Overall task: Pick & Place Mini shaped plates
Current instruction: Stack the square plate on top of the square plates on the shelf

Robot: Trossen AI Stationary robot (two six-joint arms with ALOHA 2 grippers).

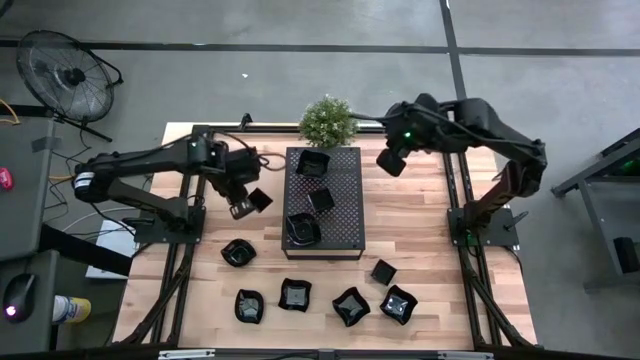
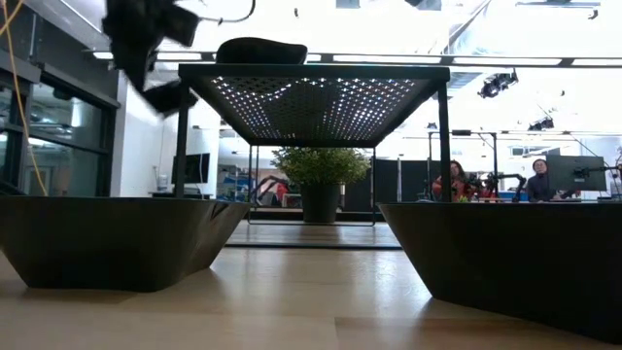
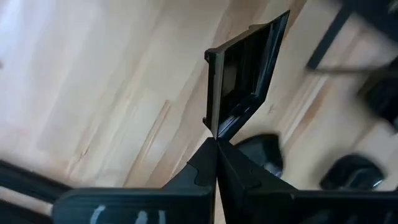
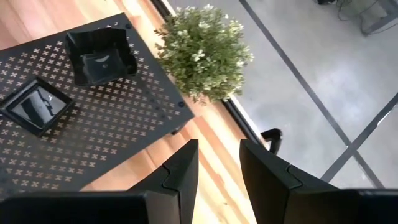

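Observation:
Several small glossy black plates lie in a row near the table's near edge, among them a wavy-rimmed plate (image 1: 238, 252) and a small square plate (image 1: 383, 271). Three more sit on the black perforated tray (image 1: 340, 235), which stands on legs. My left gripper (image 1: 243, 205) is just left of the tray, shut on a square plate (image 1: 259, 199) and raised above the table; the low view shows the left gripper (image 2: 136, 39) high at the left. My right gripper (image 1: 392, 160) hovers open at the tray's far right corner, beside the plant (image 1: 327, 120), and holds nothing. My left gripper pinches the square plate by a corner of its rim (image 3: 216, 132), which lies between the two fingertips (image 3: 205, 163). The plate (image 3: 245, 74) sticks out past the fingertips, tipped up on edge. It is lifted clear of the table (image 2: 170, 95), beside the tray.
The tray (image 4: 112, 134) stands raised on thin legs (image 2: 181, 156) at mid-table. A potted plant (image 4: 205, 50) sits at the far edge behind it. Bare wood lies left and right of the tray. Two plates (image 2: 117, 238) (image 2: 515, 253) loom close in the low view. People sit in the room beyond.

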